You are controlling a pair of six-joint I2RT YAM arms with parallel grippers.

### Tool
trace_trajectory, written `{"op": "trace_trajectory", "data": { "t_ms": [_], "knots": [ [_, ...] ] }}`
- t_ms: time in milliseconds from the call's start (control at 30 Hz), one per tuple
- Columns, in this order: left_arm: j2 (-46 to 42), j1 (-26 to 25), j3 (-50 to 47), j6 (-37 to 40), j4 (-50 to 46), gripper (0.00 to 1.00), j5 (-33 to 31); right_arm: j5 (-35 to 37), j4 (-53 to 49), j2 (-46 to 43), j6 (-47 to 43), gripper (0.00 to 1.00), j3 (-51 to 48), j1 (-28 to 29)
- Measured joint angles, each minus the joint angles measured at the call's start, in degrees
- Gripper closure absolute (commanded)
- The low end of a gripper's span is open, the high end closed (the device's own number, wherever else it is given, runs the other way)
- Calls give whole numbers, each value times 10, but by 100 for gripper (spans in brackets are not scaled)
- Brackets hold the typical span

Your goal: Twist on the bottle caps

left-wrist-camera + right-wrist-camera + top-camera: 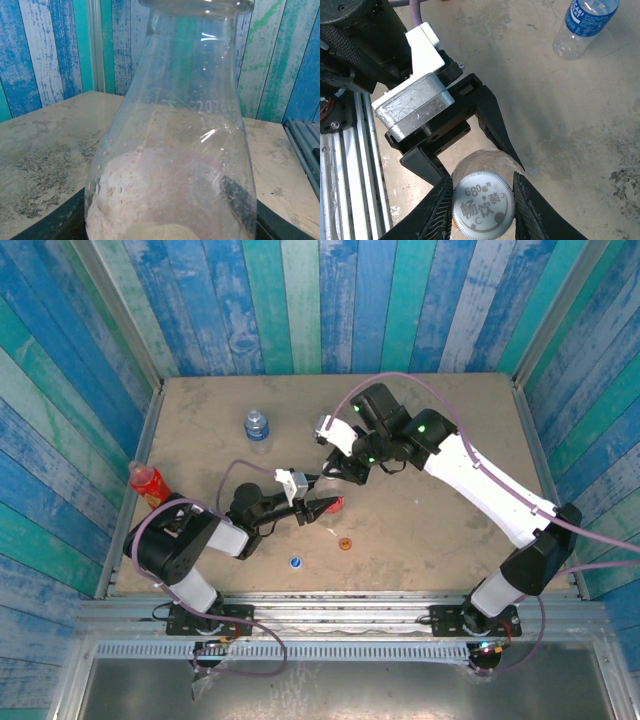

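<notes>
Left end effector (pixel 320 508) clamps clear plastic bottle (pixel 170 150); right end effector (pixel 482 200) pinches ribbed white round cap (pixel 482 209).
Right wrist view resolves the cap's print; overhead it blurs.

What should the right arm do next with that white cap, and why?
Probably twist the right gripper to thread the white cap on: it pinches the cap in line with the clear bottle, which the left gripper clamps upright.

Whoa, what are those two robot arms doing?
The left gripper holds a clear bottle upright. The right gripper pinches a white cap at the bottle's mouth. A blue cap and an orange cap lie on the table. The blue-label bottle and red bottle stand apart.
</notes>
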Motion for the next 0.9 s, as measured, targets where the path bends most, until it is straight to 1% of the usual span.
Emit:
{"op": "trace_trajectory", "data": {
  "t_ms": [167,367,700,767,833,900],
  "knots": [
    [0,0,0,0,0,40,0,0,17,-11,0,68,-18,0],
    [0,0,0,0,0,40,0,3,43,-31,2,65,-48,0],
    [0,0,1,0,0,40,0,5,46,-31,11,65,-51,1],
    [0,0,1,0,0,40,-1,6,45,-31,16,55,-51,1],
    [0,0,2,-2,-2,40,-3,7,39,-30,20,50,-51,3],
    [0,0,2,-3,-2,40,-3,8,37,-30,26,47,-51,5]
  ]
}}
